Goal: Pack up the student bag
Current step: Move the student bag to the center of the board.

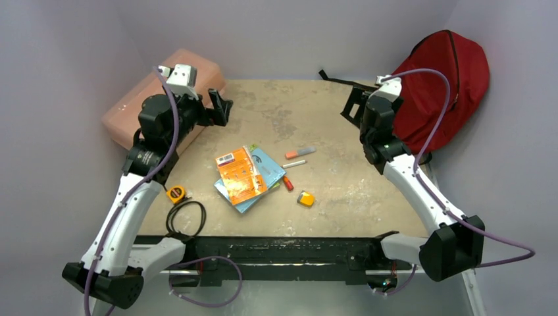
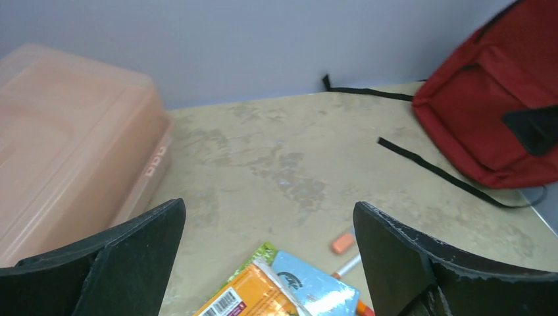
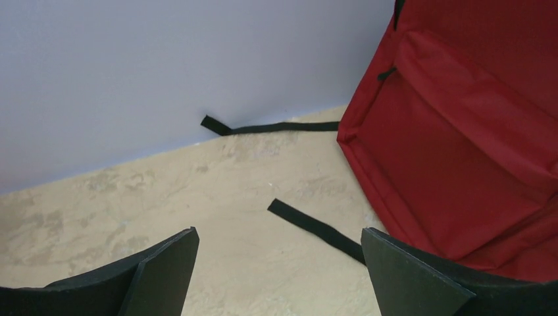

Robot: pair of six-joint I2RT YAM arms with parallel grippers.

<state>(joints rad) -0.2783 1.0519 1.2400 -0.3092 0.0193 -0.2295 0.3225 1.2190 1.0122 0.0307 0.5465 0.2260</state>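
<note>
As far as I can read from top cam, writing: white barcode sticker (image 1: 226, 158) on orange booklet (image 1: 241, 174), txt too small to make out.
Dark red fabric backpack (image 1: 441, 85): black straps, far right corner, leaning on wall.
R gripper (image 3: 279, 232): jaws wide apart, empty; backpack just fwd-right of them, not between.
L gripper (image 2: 268, 209): jaws wide apart, empty; backpack well away, far right.

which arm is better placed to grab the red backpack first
Right, probably. The right gripper hangs open just beside the student bag, which looms large in its wrist view; the left gripper is across the table by the pink box.
</note>
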